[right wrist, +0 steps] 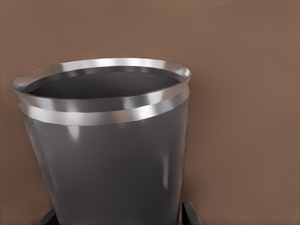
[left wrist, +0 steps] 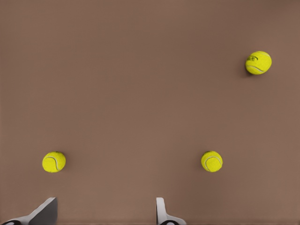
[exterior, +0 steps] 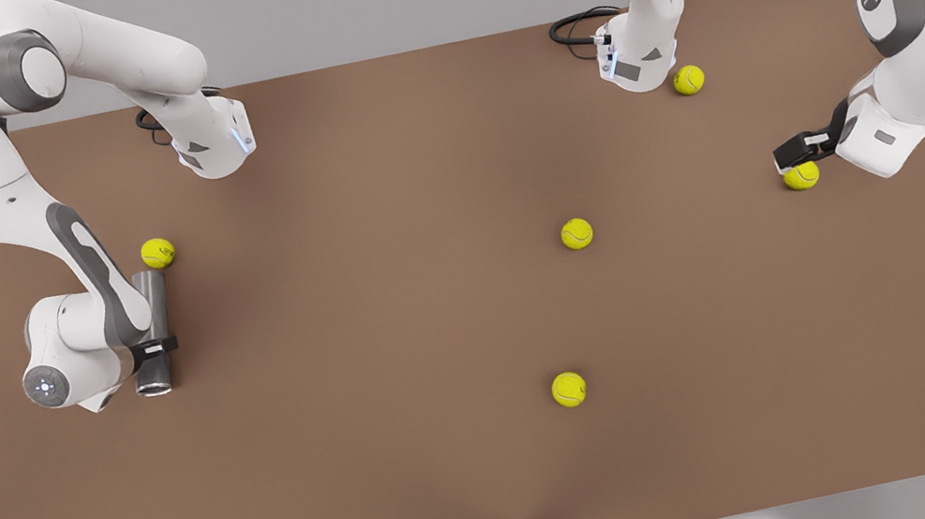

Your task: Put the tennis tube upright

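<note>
The tennis tube lies on its side on the table, near the edge at the front view's left, with its open rimmed end toward the camera and a tennis ball just beside its far end.

The right gripper is positioned at the tube, close to the open end. In the right wrist view, the tube sits between two dark fingertips, one on each side of its wall. The jaws straddle the tube; whether they are pressing on it or merely flanking it cannot be told for certain.

The left gripper waits at the front view's right, with its jaws spread and nothing between them. It hangs just above a ball at that side of the table.

Handling notes:
- The tube appears rigid and metallic with a glossy wall; expect it to be slippery under the pads.
- It is hollow and probably light.
- The round body may roll on the table if nudged.
- A hold across the wall near one end suits pivoting the tube onto its base; the raised rim band may help resist sliding.
- Stray balls nearby could obstruct the standing spot.
</note>
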Robot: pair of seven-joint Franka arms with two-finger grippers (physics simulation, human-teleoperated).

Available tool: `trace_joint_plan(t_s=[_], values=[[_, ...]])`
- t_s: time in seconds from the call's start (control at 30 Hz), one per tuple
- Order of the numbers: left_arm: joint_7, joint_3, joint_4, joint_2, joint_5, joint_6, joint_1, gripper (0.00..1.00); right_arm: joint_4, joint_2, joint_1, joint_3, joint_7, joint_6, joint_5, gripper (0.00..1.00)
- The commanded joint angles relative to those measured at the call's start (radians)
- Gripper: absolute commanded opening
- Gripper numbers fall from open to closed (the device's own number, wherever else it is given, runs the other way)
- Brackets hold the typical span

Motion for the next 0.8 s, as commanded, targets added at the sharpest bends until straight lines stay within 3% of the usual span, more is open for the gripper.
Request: trace_joint_plan(t_s=[0.0,0.2,0.23,0.77], values=[[0.000,0.000,0.000,0.000,0.001,0.000,0.000,1.00,-0.001,0.000,0.000,0.000,0.000,0.000,0.000,0.87],[0.000,0.000,0.000,0.000,0.000,0.000,0.000,1.00,0.001,0.000,0.000,0.000,0.001,0.000,0.002,0.86],[0.000,0.000,0.000,0.001,0.000,0.000,0.000,1.00,0.001,0.000,0.002,0.000,0.001,-0.002,0.000,0.81],[0.000,0.000,0.000,0.000,0.000,-0.005,0.000,1.00,0.022,-0.002,0.017,0.000,-0.002,-0.015,0.003,0.82]])
